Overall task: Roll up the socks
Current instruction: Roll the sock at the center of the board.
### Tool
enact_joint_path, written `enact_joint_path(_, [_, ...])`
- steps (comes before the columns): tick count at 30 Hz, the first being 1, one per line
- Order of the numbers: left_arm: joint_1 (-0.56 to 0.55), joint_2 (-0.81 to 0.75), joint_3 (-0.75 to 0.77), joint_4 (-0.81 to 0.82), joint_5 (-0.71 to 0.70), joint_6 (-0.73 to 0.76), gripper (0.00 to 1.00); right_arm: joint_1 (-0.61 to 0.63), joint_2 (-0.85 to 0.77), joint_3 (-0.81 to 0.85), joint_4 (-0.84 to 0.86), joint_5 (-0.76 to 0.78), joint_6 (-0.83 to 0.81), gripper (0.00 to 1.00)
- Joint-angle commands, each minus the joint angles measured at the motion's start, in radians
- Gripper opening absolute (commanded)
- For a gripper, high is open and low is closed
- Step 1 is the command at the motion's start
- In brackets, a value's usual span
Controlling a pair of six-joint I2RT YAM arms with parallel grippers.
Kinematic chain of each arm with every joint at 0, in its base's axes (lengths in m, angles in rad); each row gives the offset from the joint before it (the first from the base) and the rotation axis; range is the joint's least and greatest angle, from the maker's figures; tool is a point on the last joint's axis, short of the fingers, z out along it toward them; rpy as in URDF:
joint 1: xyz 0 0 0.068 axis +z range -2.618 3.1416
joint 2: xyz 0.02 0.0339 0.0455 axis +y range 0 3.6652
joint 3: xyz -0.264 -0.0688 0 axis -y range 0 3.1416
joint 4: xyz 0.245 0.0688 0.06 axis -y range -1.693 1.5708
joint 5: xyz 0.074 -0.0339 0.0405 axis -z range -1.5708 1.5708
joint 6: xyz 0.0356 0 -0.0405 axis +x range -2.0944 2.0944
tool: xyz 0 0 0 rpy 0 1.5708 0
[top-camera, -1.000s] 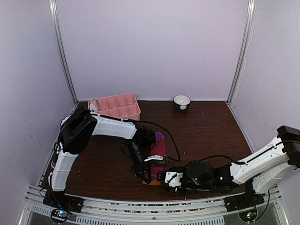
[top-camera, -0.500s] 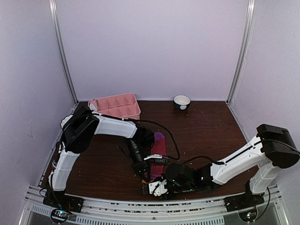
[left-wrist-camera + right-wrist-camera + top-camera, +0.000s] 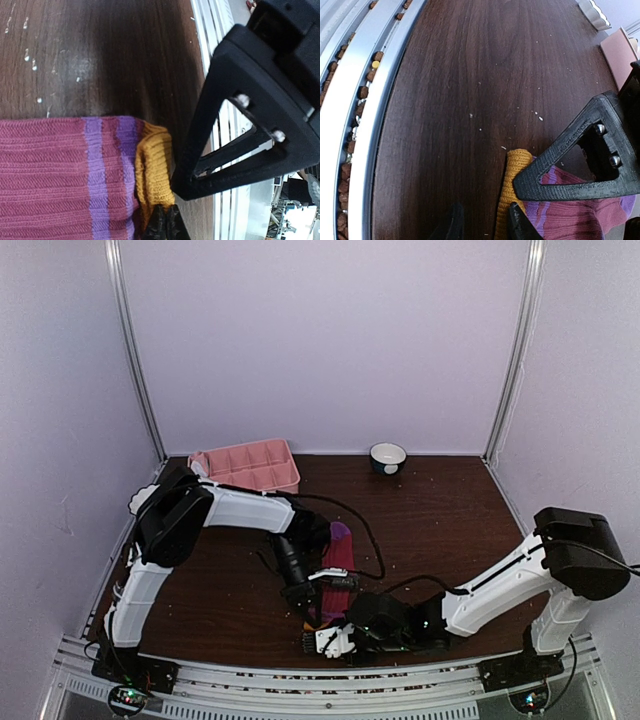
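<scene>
Jaws on your left gripper (image 3: 161, 226) are fully closed, tips down on the mustard-yellow knit cuff (image 3: 152, 170) beside the magenta ribbed sock w/ purple stripe (image 3: 50, 170), near-centre on the dark wood table (image 3: 445, 100); can't tell if fabric's pinched. Right gripper (image 3: 486, 224): part-open, straddling that cuff, nothing held. Risk: fingers are crowded, so closing could clash them, or nip one layer & the roll slips.

Legible markings: none. No text, label, brand, number or sign can be read in any of the three views.
</scene>
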Motion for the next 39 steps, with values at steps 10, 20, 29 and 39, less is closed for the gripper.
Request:
enact_joint_path(10, [0.006,0.018,0.026,-0.025,0.019,0.024,0.01,-0.022,-0.002,-0.022,-0.025,0.032,0.016,0.25])
enact_joint_path(20, [0.006,0.009,0.024,-0.041,0.044,0.051,0.01,-0.062,0.048,-0.025,-0.06,-0.024,0.108,0.22])
enact_joint_path(29, [0.006,0.002,0.028,-0.043,0.045,0.054,0.02,-0.087,0.068,-0.05,-0.1,-0.109,0.146,0.12])
enact_joint_path(39, [0.055,-0.102,-0.031,0.063,0.012,0.01,0.54,-0.13,0.087,-0.08,-0.129,-0.268,0.273,0.0])
